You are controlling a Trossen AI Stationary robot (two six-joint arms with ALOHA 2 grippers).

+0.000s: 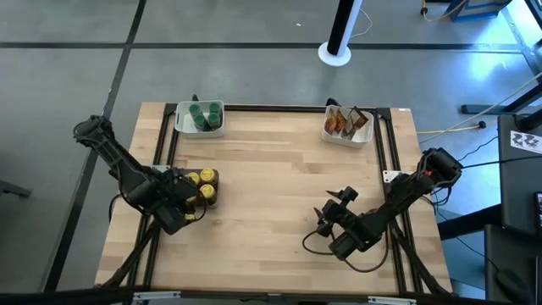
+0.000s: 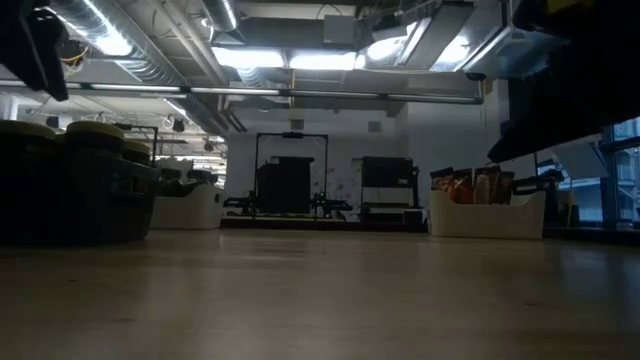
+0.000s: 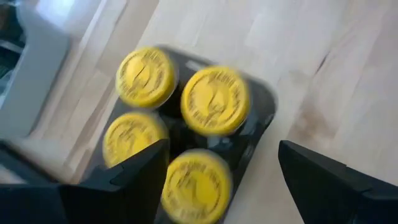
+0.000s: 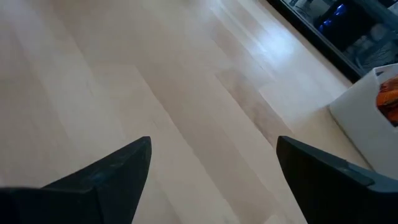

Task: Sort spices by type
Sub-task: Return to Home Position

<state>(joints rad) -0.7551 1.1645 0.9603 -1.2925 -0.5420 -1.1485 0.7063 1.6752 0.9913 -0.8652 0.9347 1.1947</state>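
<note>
Several yellow-lidded spice jars (image 1: 203, 185) (image 3: 214, 99) stand upright in a dark tray (image 3: 264, 109) near the table's left edge. My left gripper (image 1: 188, 203) (image 3: 221, 165) hovers open above them, one finger on each side of the nearest jar (image 3: 196, 183), touching nothing. Green-lidded jars (image 1: 203, 115) stand in a white tray (image 1: 180, 127) at the far left. Brown-orange packets (image 1: 343, 121) (image 2: 470, 185) sit in another white tray (image 1: 366, 135) at the far right. My right gripper (image 1: 332, 210) (image 4: 211, 158) is open over bare wood right of the table's middle.
A dark frame (image 1: 279, 108) runs around the wooden tabletop (image 1: 271, 178). Bare wood lies between the two arms and in front of both white trays. A white pole base (image 1: 335, 54) stands on the floor beyond the far edge.
</note>
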